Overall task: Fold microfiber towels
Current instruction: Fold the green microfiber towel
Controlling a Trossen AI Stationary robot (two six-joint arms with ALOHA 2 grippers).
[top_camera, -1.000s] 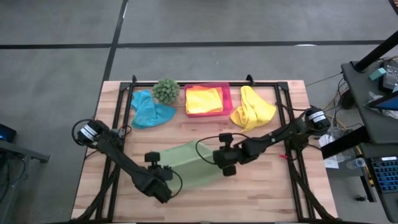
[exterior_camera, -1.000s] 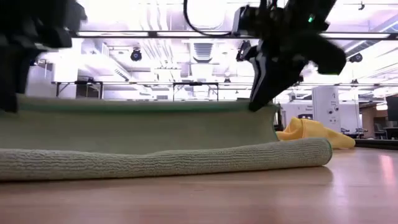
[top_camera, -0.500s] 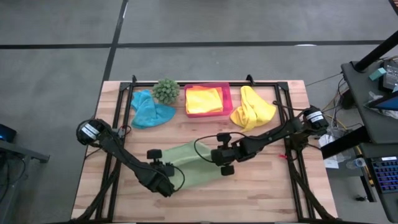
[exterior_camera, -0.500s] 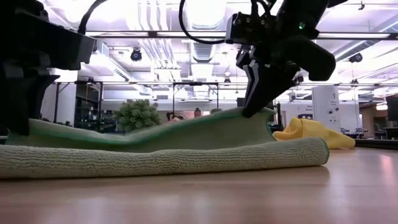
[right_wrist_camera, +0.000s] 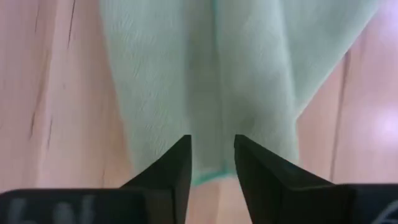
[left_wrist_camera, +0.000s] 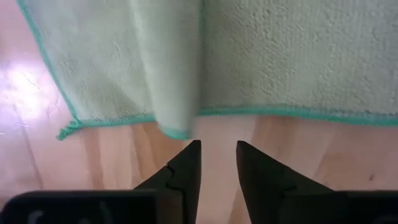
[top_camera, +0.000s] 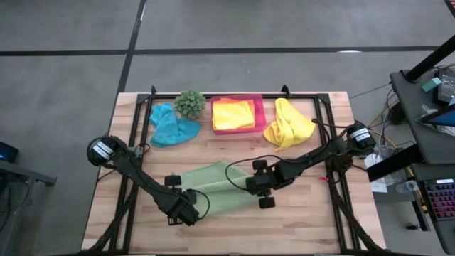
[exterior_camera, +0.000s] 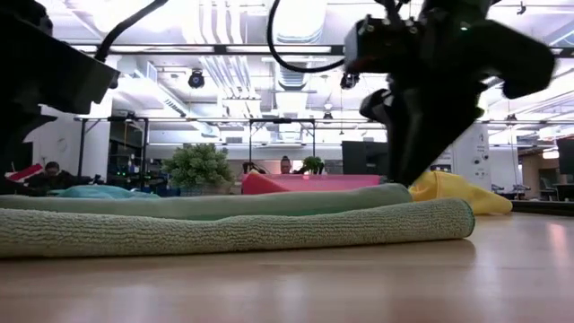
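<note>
A light green microfiber towel (top_camera: 217, 188) lies folded over on the wooden table, its upper layer resting on the lower one (exterior_camera: 224, 224). My left gripper (left_wrist_camera: 217, 149) points down just off the towel's left edge, open, with bare wood between its fingers. My right gripper (right_wrist_camera: 211, 143) hovers above the towel's right end (top_camera: 257, 186), open, with the cloth below it. Neither gripper holds anything.
Along the far edge lie a teal towel (top_camera: 170, 126), a spiky green plant (top_camera: 190, 104), a pink tray (top_camera: 260, 114) holding a folded yellow towel (top_camera: 233, 114), and a crumpled yellow towel (top_camera: 288, 124). Bare wood lies near the front edge.
Both grippers have let go of the green towel's raised edge. That edge, stretched between them a second ago, sagged in the middle and then dropped flat onto the lower layer. The lower layer has stayed where it was.
</note>
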